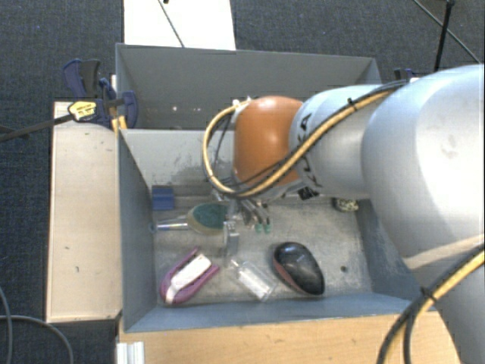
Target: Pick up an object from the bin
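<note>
We can read no text, label, brand or number here; the dark marks (302, 133) on the white arm (424, 150) beside its orange cover (261, 139) are illegible.

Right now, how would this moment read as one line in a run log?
gripper: low over bin middle, beside teal disc | held: cannot tell | nearby: clear plastic piece, black mouse, purple-white thing

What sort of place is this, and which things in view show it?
Probably a robotics lab's grasping station: a robot arm reaches into a grey metal bin of loose odds, such as a black computer mouse and a purple-and-white object.
</note>
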Controlling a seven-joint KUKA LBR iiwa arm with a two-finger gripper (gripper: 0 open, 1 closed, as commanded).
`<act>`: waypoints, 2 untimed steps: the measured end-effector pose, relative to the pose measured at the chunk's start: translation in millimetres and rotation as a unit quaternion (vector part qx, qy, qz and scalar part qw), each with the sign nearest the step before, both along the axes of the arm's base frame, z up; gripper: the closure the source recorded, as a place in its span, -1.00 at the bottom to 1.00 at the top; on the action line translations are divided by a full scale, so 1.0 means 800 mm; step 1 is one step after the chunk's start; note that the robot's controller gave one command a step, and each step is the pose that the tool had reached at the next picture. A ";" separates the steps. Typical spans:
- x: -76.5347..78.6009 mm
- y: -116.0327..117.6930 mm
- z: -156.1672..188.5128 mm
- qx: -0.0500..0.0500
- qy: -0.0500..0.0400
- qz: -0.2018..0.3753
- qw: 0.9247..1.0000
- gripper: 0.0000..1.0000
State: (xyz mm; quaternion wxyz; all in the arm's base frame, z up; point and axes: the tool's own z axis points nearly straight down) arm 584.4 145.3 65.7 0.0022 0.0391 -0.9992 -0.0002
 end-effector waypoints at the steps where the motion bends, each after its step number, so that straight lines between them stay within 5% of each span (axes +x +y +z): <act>1: 0.003 -0.001 0.006 0.001 -0.003 -0.003 1.000 1.00; 2: -0.027 0.013 0.191 0.001 -0.008 0.036 0.999 1.00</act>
